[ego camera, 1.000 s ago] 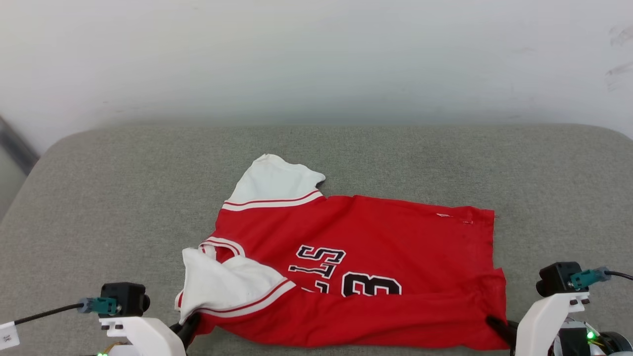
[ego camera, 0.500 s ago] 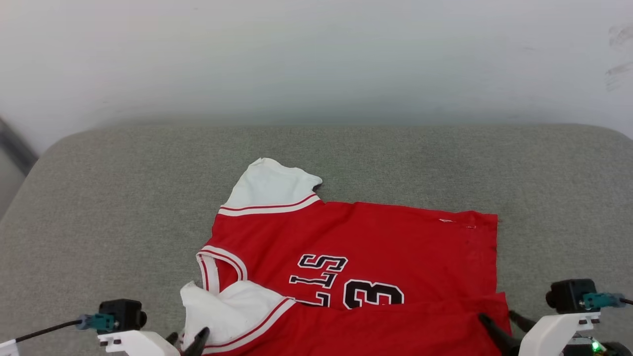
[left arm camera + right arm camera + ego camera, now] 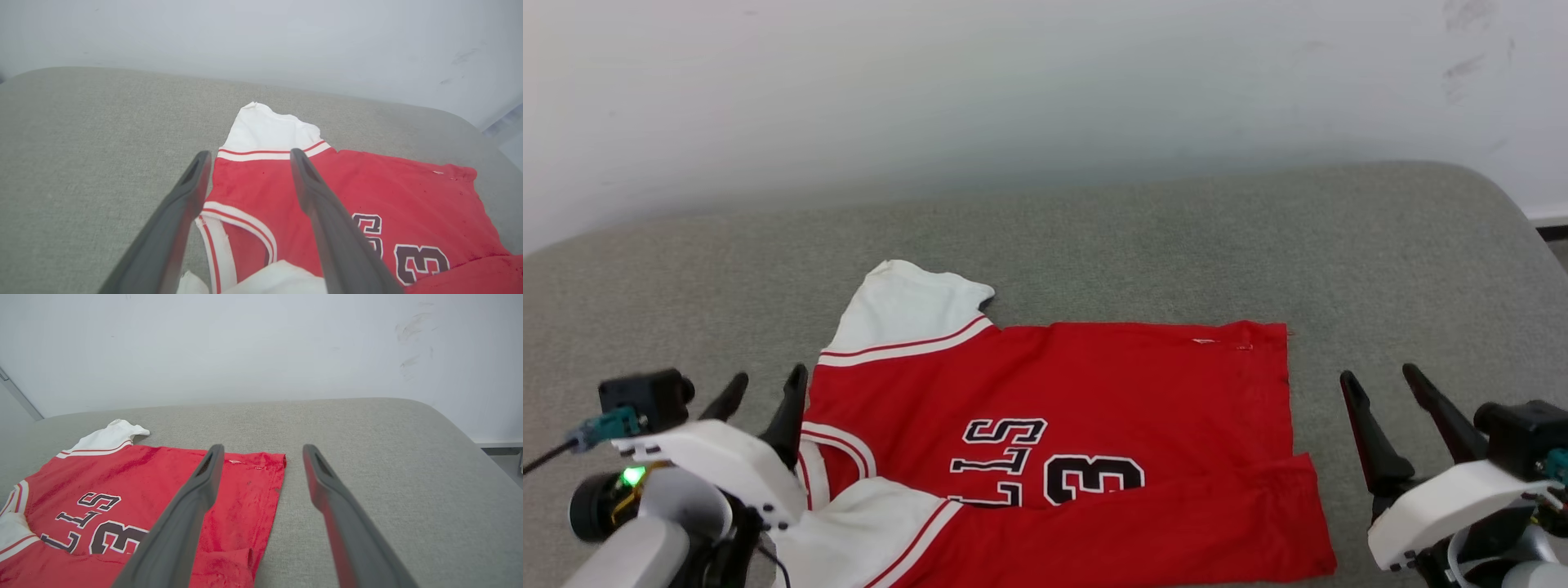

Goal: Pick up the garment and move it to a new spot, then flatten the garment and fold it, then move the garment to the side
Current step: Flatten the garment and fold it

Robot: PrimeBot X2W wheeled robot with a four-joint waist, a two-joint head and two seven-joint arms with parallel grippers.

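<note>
garment [image 3: 1111, 384] | red, white sleeves | near edge folded over, apparently | on grey cushion [image 3: 1380, 261]

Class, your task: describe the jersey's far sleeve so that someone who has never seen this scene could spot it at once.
Start at the wide grey padded surface against the pale wall, where a red jersey lies spread. At its far left corner a white sleeve sticks out flat. Unlike the near sleeve, folded onto the red cloth, it rests on bare grey.
</note>
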